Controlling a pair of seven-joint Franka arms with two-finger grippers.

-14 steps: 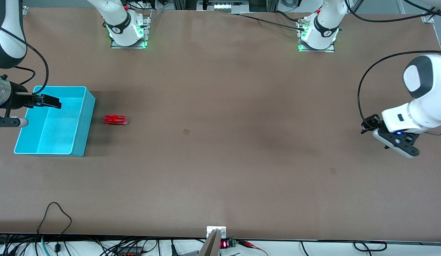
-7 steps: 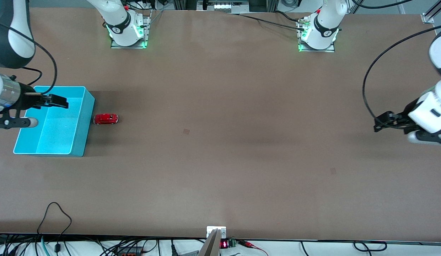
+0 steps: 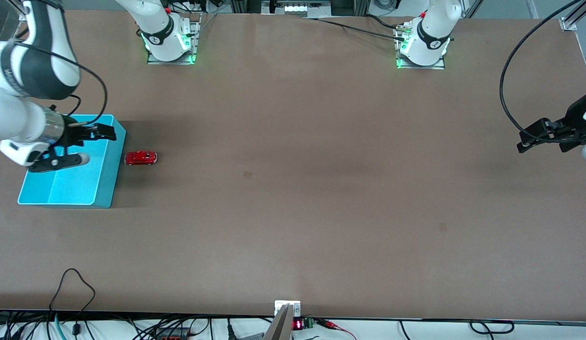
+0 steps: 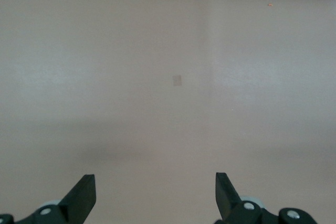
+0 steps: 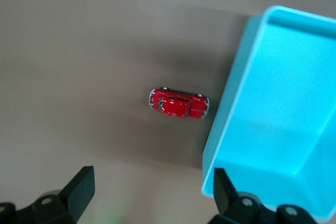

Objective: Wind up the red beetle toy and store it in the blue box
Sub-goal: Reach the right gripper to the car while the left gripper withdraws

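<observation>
I have the red beetle toy (image 3: 140,157) sitting on its wheels on the surface (image 3: 293,212), just beside the long wall of the blue box (image 3: 108,189) on the side facing the left arm's end. From the right wrist view the car's bumper looks touching or nearly touching that wall, though I cannot tell which. The toy is outside the box, which looks empty, so storing is not done, and nothing shows me whether the toy is wound.

My right pincer (image 3: 100,133) hangs over the box's corner nearest the car, fingers spread wide and holding nothing. I judge the step in hand is the pick. To do it well I want to carry the pincer off the box rim and over the car, line the fingers up across the car's narrow width, and come straight down. The car is tiny, glossy and on wheels, so a glancing finger could send it rolling; closing squarely on both flanks should prevent that.

The box wall is what stands in my way: it is tall and close, so a finger on that end could clip the rim.

At the left arm's end, my left pincer (image 3: 540,137) waits over bare surface, fingers apart and empty, well apart from the toy. Both arm bases stand along the edge farthest from the front camera.
</observation>
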